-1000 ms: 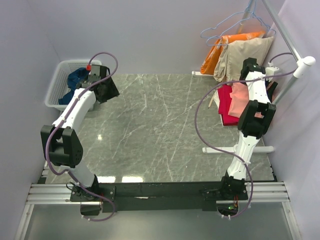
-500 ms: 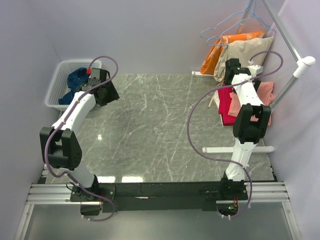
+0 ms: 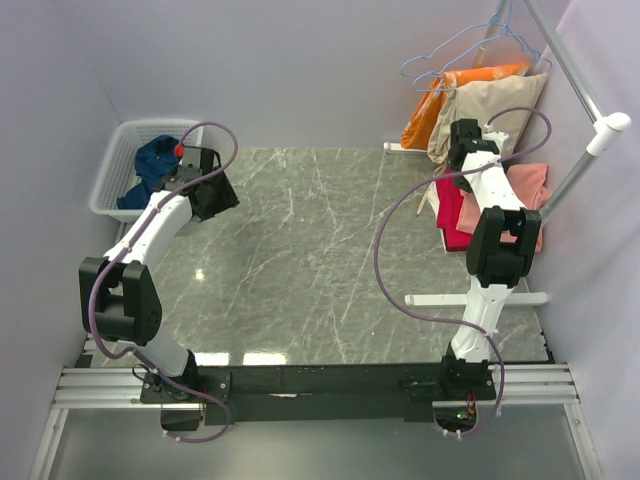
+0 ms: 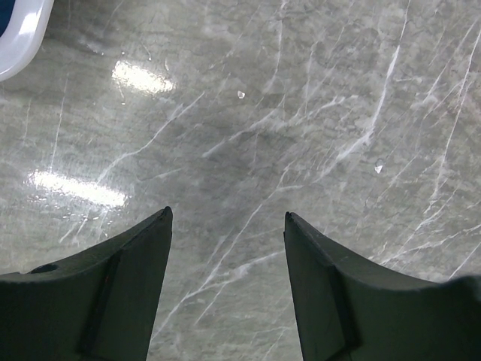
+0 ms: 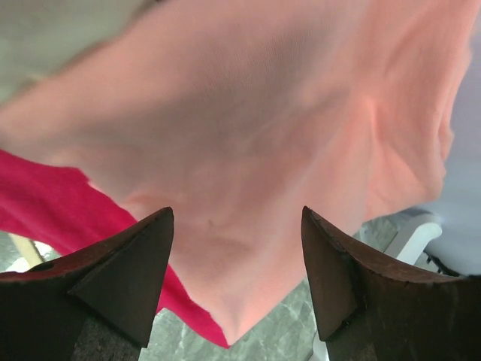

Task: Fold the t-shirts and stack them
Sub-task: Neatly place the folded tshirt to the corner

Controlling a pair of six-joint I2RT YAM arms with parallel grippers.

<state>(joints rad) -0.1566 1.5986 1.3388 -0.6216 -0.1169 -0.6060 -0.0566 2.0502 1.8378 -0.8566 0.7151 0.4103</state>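
Salmon-pink cloth fills the right wrist view: the pink shirt (image 5: 285,135) lies beneath the rack (image 3: 575,172) at the right edge of the table (image 3: 320,240), with the red shirt (image 5: 45,199) just behind and below it. The right gripper (image 5: 237,212) faces the pink cloth with its jaws spread wide and pinching nothing. The navy shirt (image 3: 150,165) lies bunched in the basket (image 3: 108,190) at the table's far left corner. Just beside it, the left gripper (image 4: 227,213) hangs over bare table, jaws apart and empty.

The red shirt looks folded, with the pink one on top of it. The risk lies in the grab. The pink and red layers overlap, so a deep bite could catch both and drag the red one off too. A shallow bite on one loose fold could slip as the cloth takes its own weight. The right arm's cable (image 3: 390,240) loops near the rack and might snag on the pull back.
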